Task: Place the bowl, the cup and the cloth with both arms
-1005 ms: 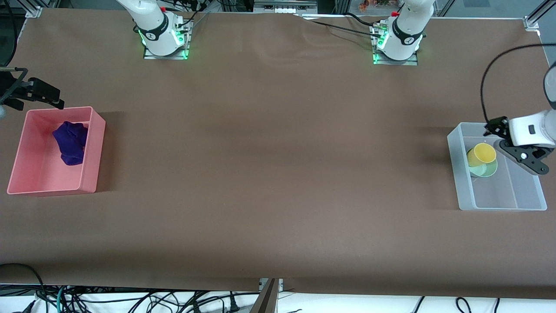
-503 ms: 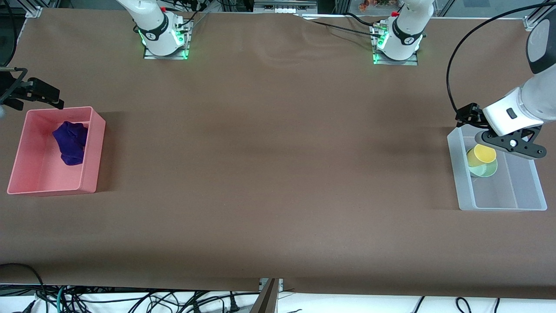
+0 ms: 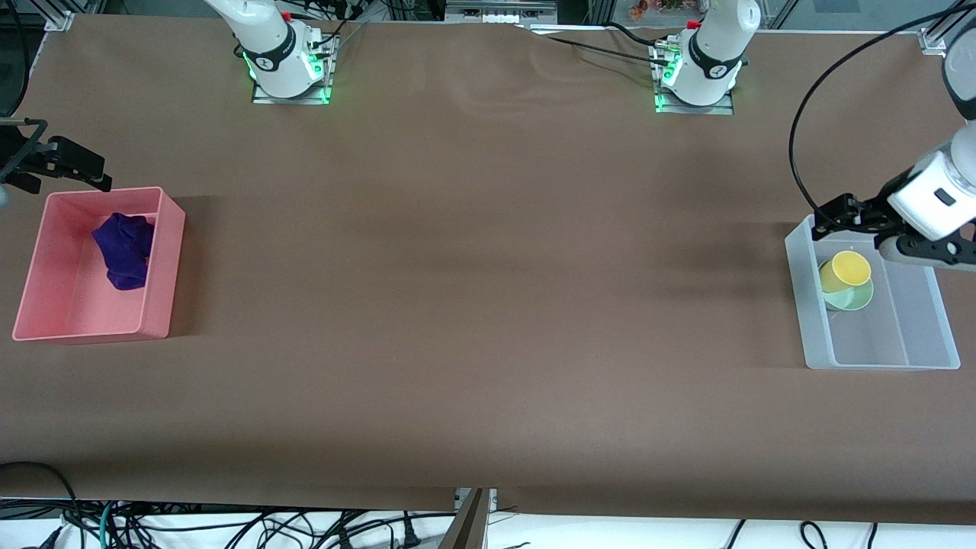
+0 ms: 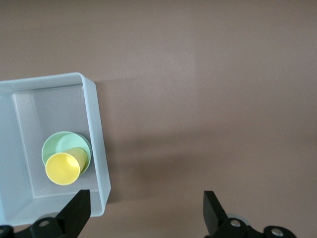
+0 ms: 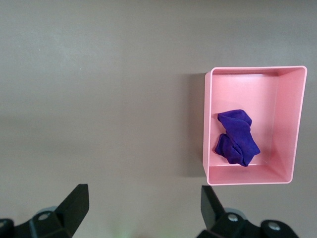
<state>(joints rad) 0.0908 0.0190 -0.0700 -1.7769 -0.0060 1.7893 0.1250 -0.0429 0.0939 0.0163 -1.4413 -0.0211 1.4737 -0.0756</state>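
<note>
The yellow cup [image 3: 848,270] leans in the mint-green bowl [image 3: 857,298], both inside a clear bin [image 3: 877,358] at the left arm's end of the table. The left wrist view shows the cup [image 4: 63,168] and the bowl [image 4: 55,145] too. My left gripper [image 3: 926,252] is open and empty, high over the bin's end farther from the front camera; its open jaws also show in its own wrist view [image 4: 146,210]. The purple cloth [image 3: 122,248] lies bunched in a pink bin [image 3: 164,267], and also shows in the right wrist view [image 5: 237,136]. My right gripper [image 3: 72,162] is open and empty, high up beside the pink bin, and waits [image 5: 144,208].
The two arm bases [image 3: 290,69] [image 3: 698,72] stand along the table's edge farthest from the front camera. The clear bin's rim [image 4: 96,129] and the pink bin's rim [image 5: 205,129] are the only raised edges. Brown table lies between the bins.
My left gripper has lifted away from the cup and bowl and shifted toward the clear bin's end farther from the front camera. The cup, bowl, cloth and right arm have not moved.
</note>
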